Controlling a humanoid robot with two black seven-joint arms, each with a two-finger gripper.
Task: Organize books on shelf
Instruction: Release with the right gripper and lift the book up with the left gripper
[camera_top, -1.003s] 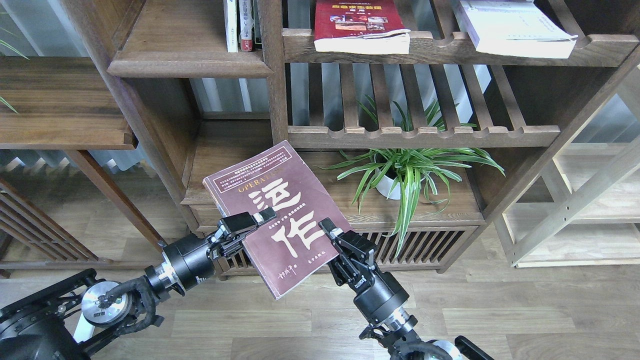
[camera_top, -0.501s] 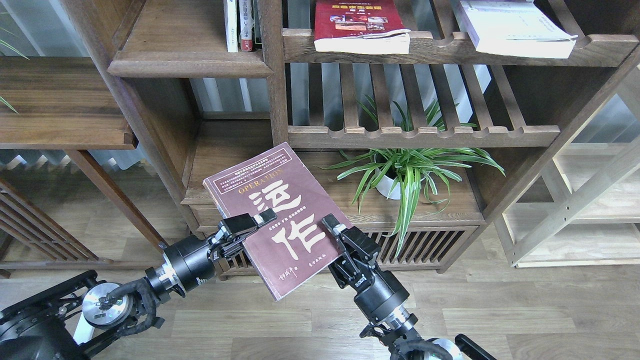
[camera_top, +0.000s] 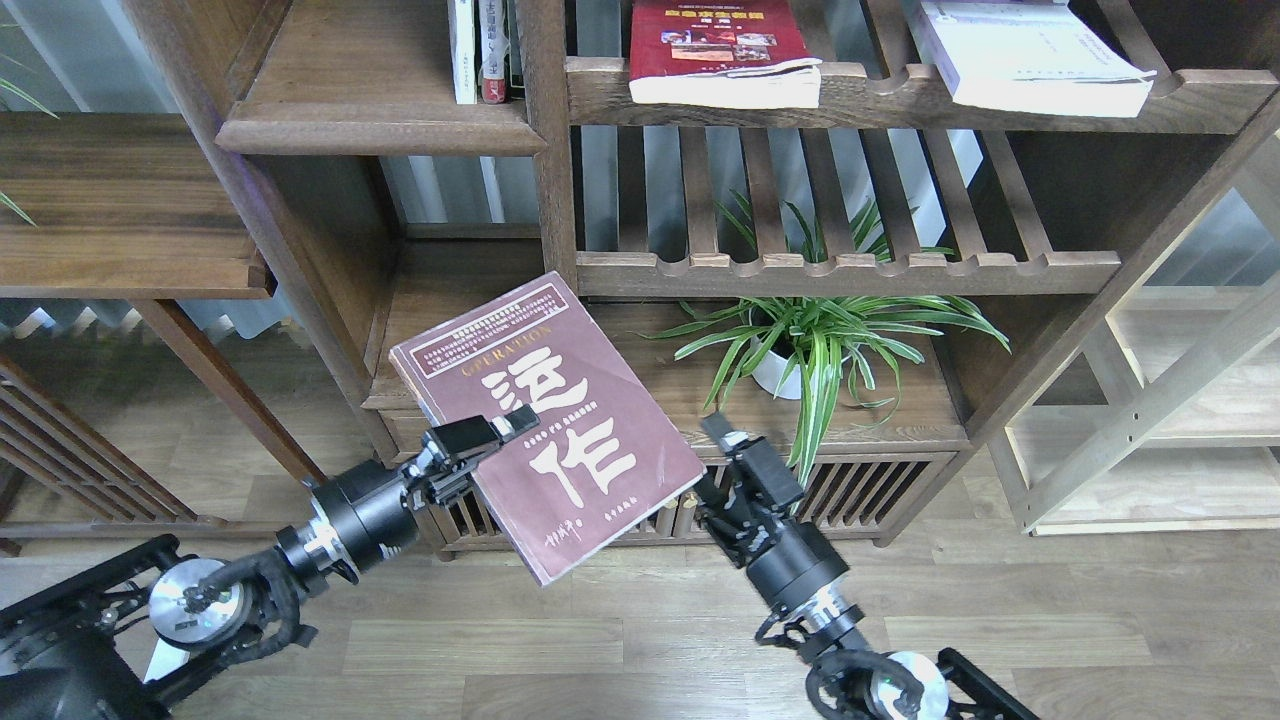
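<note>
**Maroon book held up by the left arm**

While the head view is the only one to go by, it shows plenty. Low in the frame, left of centre, the left end effector (camera_top: 490, 445) is clamped on the left edge of the maroon book (camera_top: 545, 425), one finger lying across the cover beside the big white characters. The book hangs in the air, tilted, its top corner pointing toward the upper middle of the frame and its bottom corner over the wooden floor (camera_top: 620, 640).

Just right of the book, the right end effector (camera_top: 722, 455) stands apart from the cover, not touching it. It is seen dark and partly end-on, but its fingers are spread wide.

At the upper left sits the shelf (camera_top: 375, 105), a solid dark-brown board with a moulded front edge. A few upright books (camera_top: 483, 50) stand at its right end against the post.

Along the top, right of the post, a slatted rack (camera_top: 900, 100) carries the red book (camera_top: 720, 50) lying flat and, further right, the thick white book (camera_top: 1030, 55), also flat.

Below the lower rack, right of centre, a potted plant (camera_top: 815, 340) in a white pot stands on the cabinet top (camera_top: 900, 415).
</note>
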